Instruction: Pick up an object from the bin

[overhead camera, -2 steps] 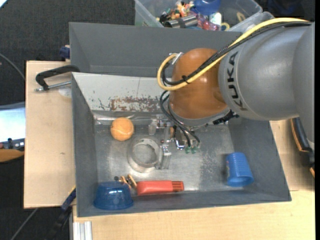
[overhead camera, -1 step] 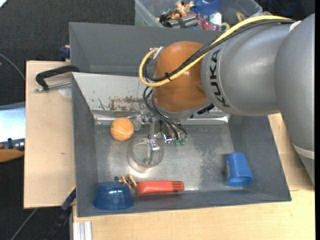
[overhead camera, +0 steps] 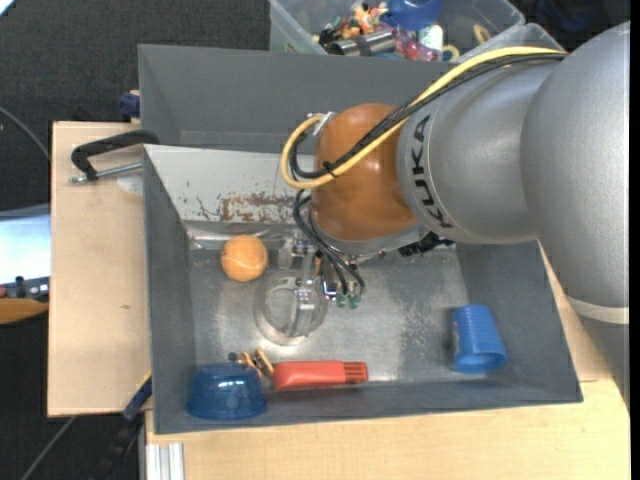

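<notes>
- My gripper (overhead camera: 306,290) hung low over the middle of the bin (overhead camera: 165,298), right above a clear round piece (overhead camera: 281,322). The piece lay on the floor just in front of an orange ball (overhead camera: 244,258).
- My own wrist and its cables covered the tip, so I could not tell how wide the gripper stood, nor whether it touched the piece.
- I judged the clear piece to be thin, light plastic, perhaps a small cup or lid. It would be stiff enough to hold, smooth enough to slip, and likely to flex or pop out under a hard squeeze.
- The best hold seemed to be across its rim or wall, with one side in and one side out, rather than across the full rounded body.
- The ball sat near it on the far left, close enough to be nudged and roll.
- The floor was bare grey metal, scuffed and hard, and I judged a light thing would skate on it rather than stay put.
- Room was good. A red tool (overhead camera: 318,373) and a blue bowl (overhead camera: 225,394) lay along the near wall, and a blue cup (overhead camera: 475,339) sat well apart on the right.
- The sloped walls stood far enough off not to crowd a straight lift.
</notes>
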Controlling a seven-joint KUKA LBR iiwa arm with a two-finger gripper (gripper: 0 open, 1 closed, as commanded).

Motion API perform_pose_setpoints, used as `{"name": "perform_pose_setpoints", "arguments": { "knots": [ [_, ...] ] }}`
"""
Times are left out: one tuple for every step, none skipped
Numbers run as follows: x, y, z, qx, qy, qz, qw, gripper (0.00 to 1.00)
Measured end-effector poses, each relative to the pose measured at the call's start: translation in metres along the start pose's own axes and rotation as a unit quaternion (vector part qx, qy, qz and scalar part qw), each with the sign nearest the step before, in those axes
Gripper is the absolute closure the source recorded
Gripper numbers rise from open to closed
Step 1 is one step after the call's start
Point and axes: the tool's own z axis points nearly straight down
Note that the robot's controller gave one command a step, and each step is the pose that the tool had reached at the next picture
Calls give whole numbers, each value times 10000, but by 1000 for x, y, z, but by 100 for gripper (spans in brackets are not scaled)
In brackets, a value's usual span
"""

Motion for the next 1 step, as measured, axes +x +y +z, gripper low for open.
{"name": "perform_pose_setpoints", "arguments": {
  "knots": [
    [-31, -14, 45, -16, 18, -747, 9972, 0]
  ]
}}
